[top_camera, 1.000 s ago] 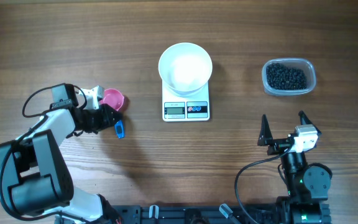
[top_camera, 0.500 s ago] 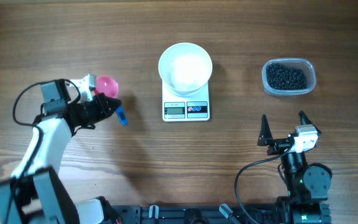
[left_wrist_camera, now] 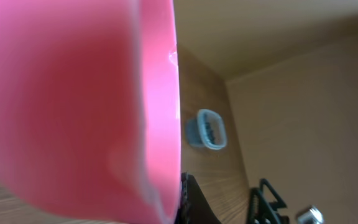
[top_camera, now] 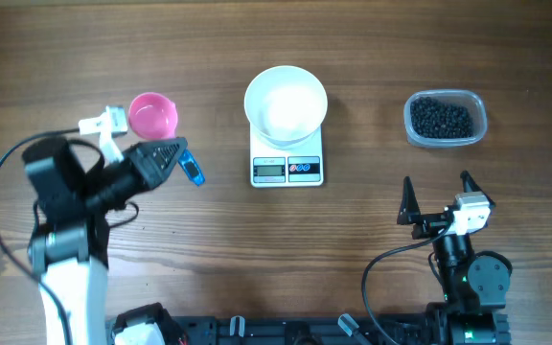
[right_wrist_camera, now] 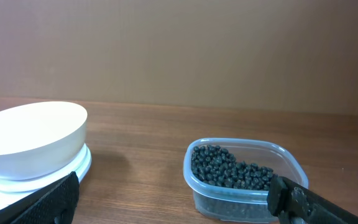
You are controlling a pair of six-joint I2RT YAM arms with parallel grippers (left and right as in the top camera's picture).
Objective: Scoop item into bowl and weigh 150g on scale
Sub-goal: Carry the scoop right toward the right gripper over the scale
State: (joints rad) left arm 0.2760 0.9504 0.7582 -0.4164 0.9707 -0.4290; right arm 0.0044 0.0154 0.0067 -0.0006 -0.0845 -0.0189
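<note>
My left gripper [top_camera: 166, 156] is closed tight on the scoop [top_camera: 151, 115]. Its black jaws are pinched together on the handle, with the pink cup on the far side of them and the blue handle tip [top_camera: 192, 171] sticking out on the near side, toward the scale [top_camera: 287, 165]. From overhead the cup faces up. In the left wrist view its pink wall fills the left half of the frame, too close and blurred for me to see inside it. The scoop is at the left of the table [top_camera: 353, 57], well apart from everything else.

My right gripper [top_camera: 438, 197] stands wide open at the near right with nothing between its fingers. It touches nothing and points toward the tub [top_camera: 446, 119].

The beads [top_camera: 441, 118] are all in that clear tub, at the far right. The bowl [top_camera: 286, 103] sits on the scale's platform in the middle of the table. The display and buttons face me, and I cannot read the display.
</note>
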